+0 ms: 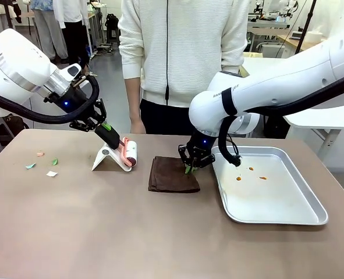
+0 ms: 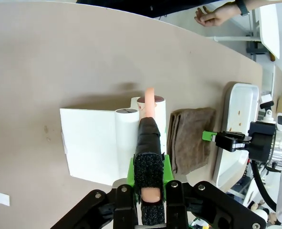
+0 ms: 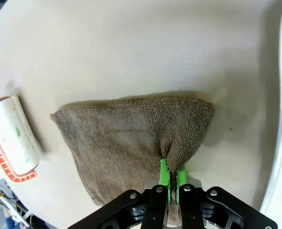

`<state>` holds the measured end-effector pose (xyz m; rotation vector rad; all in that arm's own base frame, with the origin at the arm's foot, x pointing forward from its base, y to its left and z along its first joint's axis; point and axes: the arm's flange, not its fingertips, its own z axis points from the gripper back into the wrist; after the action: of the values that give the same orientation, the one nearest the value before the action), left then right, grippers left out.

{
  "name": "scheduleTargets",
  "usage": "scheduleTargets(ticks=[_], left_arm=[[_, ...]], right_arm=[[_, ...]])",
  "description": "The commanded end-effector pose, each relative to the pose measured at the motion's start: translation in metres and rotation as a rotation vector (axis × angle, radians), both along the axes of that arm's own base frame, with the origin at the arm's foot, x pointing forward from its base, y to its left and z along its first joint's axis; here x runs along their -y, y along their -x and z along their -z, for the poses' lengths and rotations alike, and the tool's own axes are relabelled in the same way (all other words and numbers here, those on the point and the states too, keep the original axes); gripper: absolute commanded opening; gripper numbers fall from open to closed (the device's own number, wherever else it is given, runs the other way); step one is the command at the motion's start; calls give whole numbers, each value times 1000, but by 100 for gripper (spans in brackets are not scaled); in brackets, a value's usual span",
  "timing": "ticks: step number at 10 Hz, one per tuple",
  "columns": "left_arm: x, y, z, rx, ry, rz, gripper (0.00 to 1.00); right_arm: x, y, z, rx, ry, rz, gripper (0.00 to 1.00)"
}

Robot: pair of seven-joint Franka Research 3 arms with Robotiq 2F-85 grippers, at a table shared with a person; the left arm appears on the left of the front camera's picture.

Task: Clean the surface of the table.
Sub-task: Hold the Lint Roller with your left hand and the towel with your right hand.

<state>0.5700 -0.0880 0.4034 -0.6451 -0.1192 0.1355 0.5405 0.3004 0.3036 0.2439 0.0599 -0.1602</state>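
Gripping the black foam handle of a lint roller (image 1: 129,152), the left tool (image 1: 109,132) is standing with its green pads closed tight on that handle. The roller's drum is resting in a white stand (image 1: 105,158) on the tan table (image 1: 102,232). The handle's long axis is slanting down from the tool towards the drum, as the left wrist view shows along the fingers.

The right tool (image 1: 189,168) is pinching up a fold near one corner of a brown cloth (image 1: 172,176), jaws nearly together on the fabric, while the rest of the cloth is lying flat just beside a metal tray (image 1: 276,221). A few orange spots (image 1: 240,179) are showing inside the tray. A person (image 1: 183,52) is standing at the far side of the table.

The table is stretching across the whole near field, and what is dirtying it is a small scatter of paper scraps (image 1: 52,173) towards its left end. These are lying well to the robot's left of the roller and stand, on the left arm's own side and far from the right arm. The coming move is therefore likely turning on that leftward offset: the roller would need lifting clear of the stand and carrying left to the scraps, with the drum laid flat so that it is rolling across them. The cloth is sitting nearer the tray than the scraps.
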Motion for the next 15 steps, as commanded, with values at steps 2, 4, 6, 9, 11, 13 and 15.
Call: scheduleTargets(ticks=[2, 4, 6, 9, 11, 13, 15], left_arm=[[0, -1, -3, -9, 8, 10, 0], [-1, 7, -10, 31, 78, 54, 0], [-5, 14, -19, 76, 171, 91, 0], [-22, 29, -33, 66, 340, 165, 0], [-50, 51, -48, 8, 413, 236, 0], [-97, 85, -63, -49, 584, 255, 0], [-149, 122, -61, -53, 705, 310, 0]], right_arm=[[6, -1, 4, -15, -46, 6, 0], [17, 1, -6, -37, -187, -9, 0], [35, 4, -17, -58, -432, -10, 0], [65, 15, -35, -60, -791, -73, 0], [87, 33, -57, -4, -1010, -85, 0], [110, 73, -84, 10, -1193, 25, 0], [132, 127, -96, 149, -1244, 99, 0]])
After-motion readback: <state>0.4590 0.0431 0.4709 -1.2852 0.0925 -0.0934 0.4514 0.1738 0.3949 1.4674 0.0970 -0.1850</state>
